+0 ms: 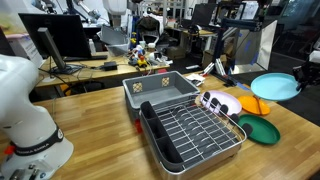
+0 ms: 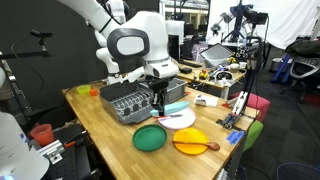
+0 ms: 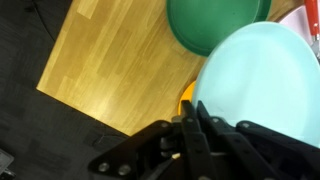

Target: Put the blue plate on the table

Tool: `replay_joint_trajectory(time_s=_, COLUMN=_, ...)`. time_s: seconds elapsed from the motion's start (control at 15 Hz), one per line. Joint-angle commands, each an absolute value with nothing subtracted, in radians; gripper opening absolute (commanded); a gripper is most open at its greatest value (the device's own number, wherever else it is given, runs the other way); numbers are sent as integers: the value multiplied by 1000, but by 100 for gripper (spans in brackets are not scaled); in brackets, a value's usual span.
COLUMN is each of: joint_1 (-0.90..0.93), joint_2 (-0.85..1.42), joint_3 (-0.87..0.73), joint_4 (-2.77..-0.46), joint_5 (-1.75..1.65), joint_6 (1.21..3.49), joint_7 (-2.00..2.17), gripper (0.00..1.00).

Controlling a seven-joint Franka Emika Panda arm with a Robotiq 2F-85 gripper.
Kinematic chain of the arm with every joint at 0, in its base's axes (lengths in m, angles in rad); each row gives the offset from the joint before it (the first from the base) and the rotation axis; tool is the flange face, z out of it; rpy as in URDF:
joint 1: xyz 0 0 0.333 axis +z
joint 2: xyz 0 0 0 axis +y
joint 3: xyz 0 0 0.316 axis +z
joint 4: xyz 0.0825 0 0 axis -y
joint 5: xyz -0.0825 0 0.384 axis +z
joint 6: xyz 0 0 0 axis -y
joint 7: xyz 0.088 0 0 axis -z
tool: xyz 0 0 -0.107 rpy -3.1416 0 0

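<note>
**Figure. Blue plate held above the table, three views.** In the wrist view the tool (image 3: pixel 195 120) enters from the bottom edge. Its two dark fingers (image 3: pixel 205 135) are clenched together on the near rim of the blue plate (image 3: pixel 265 90), which fills the right half of the picture. Past the plate's far rim lies the dark green plate (image 3: pixel 215 25), and a sliver of the orange plate (image 3: pixel 185 97) shows at the blue plate's left rim. The plank-grained table (image 3: pixel 110 70) takes up the left.

In an exterior view the blue plate (image 1: pixel 275 86) hangs clear of the table (image 1: pixel 90 110), to the right of the grey bin (image 1: pixel 160 90) that holds the wire rack (image 1: pixel 195 130). Below it are the orange plate (image 1: pixel 256 104) and, nearer, the green plate (image 1: pixel 258 130).

In an exterior view the arm reaches down beside the bin (image 2: pixel 125 100). The tool (image 2: pixel 163 103) carries the blue plate (image 2: pixel 177 107) high above the table. Nearer, the green plate (image 2: pixel 150 137) and the orange plate (image 2: pixel 192 142) lie side by side on the table (image 2: pixel 100 125).
</note>
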State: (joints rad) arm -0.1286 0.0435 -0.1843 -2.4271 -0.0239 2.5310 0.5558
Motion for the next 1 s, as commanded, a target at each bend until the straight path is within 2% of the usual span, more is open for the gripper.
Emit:
replay_joint_trajectory(time_s=0.0, joint_1=-167, joint_2=26, joint_3=-207, joint_4=-2464, joint_5=51, joint_6=2508, joint_7=512, gripper=1)
replay_joint_trajectory(time_s=0.67, joint_1=-270, joint_2=122, joint_3=-311, joint_4=-2495, joint_5=170, joint_6=2541, joint_7=498, gripper=1)
replay_joint_trajectory(time_s=0.73, joint_1=-264, joint_2=87, joint_3=-316, joint_4=-2513, joint_5=136, joint_6=2522, joint_7=516, gripper=5)
replay_joint_trajectory(time_s=0.93, joint_1=-261, joint_2=118, joint_3=-319, joint_4=-2502, joint_5=145, joint_6=2532, joint_7=517, gripper=5)
